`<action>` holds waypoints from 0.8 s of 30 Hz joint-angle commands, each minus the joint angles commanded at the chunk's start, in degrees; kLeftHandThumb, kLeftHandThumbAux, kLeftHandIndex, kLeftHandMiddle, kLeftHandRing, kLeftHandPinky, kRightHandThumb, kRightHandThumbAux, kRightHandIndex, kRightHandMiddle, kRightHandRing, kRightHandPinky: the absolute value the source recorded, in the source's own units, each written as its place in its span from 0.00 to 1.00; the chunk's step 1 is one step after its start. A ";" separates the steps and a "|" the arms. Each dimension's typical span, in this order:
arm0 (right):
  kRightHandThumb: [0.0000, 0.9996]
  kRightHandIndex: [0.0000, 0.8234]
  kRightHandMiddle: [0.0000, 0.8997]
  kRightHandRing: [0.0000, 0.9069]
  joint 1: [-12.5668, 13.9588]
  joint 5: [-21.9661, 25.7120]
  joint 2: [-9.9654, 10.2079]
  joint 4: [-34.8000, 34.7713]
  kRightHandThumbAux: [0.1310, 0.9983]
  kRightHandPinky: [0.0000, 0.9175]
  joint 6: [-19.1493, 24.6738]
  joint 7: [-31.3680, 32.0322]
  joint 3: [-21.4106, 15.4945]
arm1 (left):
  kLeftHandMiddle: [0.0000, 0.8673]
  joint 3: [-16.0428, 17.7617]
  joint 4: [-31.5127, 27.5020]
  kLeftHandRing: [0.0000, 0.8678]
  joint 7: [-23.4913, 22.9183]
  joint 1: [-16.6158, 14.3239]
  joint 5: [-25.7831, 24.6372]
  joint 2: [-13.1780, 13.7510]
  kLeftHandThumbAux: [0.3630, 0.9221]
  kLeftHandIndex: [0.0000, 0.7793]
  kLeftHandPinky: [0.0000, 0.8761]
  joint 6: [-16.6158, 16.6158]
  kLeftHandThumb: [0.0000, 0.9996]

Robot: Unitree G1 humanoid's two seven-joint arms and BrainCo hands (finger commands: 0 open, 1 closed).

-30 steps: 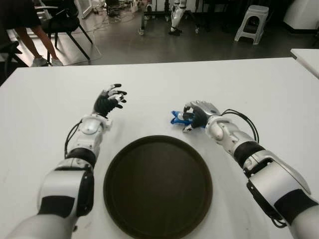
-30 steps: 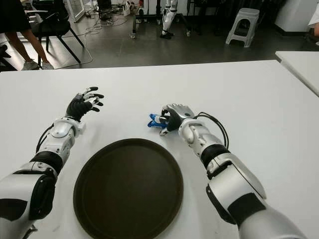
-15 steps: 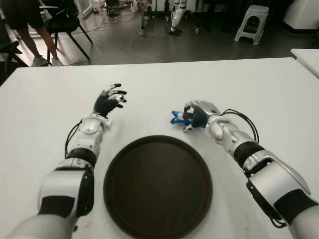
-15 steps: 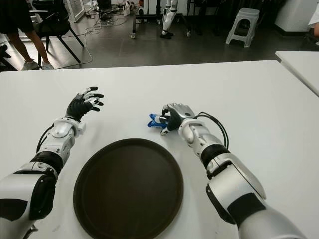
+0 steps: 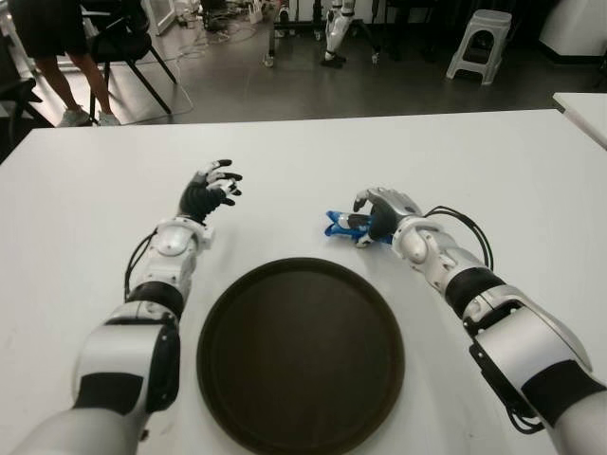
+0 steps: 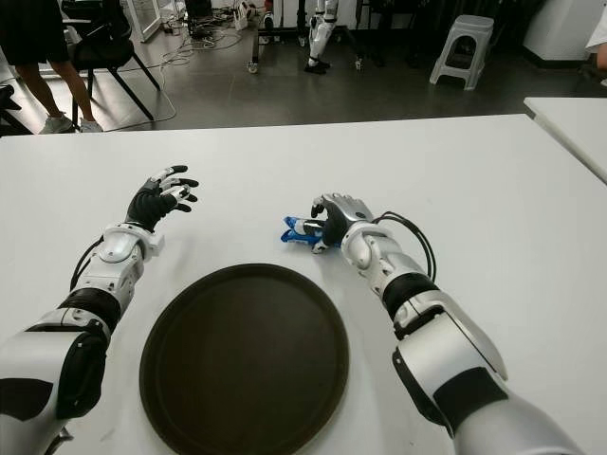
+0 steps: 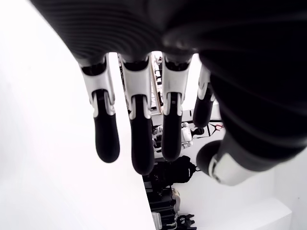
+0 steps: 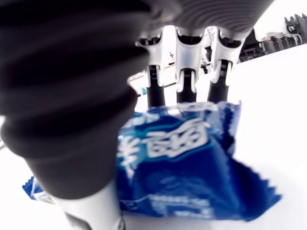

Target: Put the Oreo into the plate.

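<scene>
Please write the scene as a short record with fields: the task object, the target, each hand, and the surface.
object: blue Oreo packet, beyond the plate's far rim
target: dark round plate, nothing on it
right hand: right hand closed around the Oreo packet, fingers over its far side
left hand: left hand open, holds nothing, left of the packet
surface: white table
task state: packet not yet in the plate
</scene>
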 joint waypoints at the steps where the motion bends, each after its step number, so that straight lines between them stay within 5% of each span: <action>1: 0.04 0.61 0.74 0.75 -0.02 -0.16 -0.07 0.01 0.90 0.76 0.07 -0.04 0.10 | 0.40 0.00 0.00 0.49 0.00 0.00 0.00 0.00 0.58 0.25 0.53 0.01 0.22; 17: 0.10 0.68 0.78 0.77 1.49 -4.24 -1.35 -0.02 0.88 0.76 -3.47 -8.67 3.05 | 0.40 -0.36 0.14 0.48 0.72 0.00 0.49 0.02 0.54 0.26 0.53 -0.13 0.24; 24: 0.11 0.64 0.69 0.68 1.85 -4.52 -1.60 0.35 0.88 0.66 -5.79 -11.77 3.47 | 0.39 -0.22 0.13 0.47 0.55 0.01 0.18 -0.08 0.54 0.25 0.53 -0.11 0.25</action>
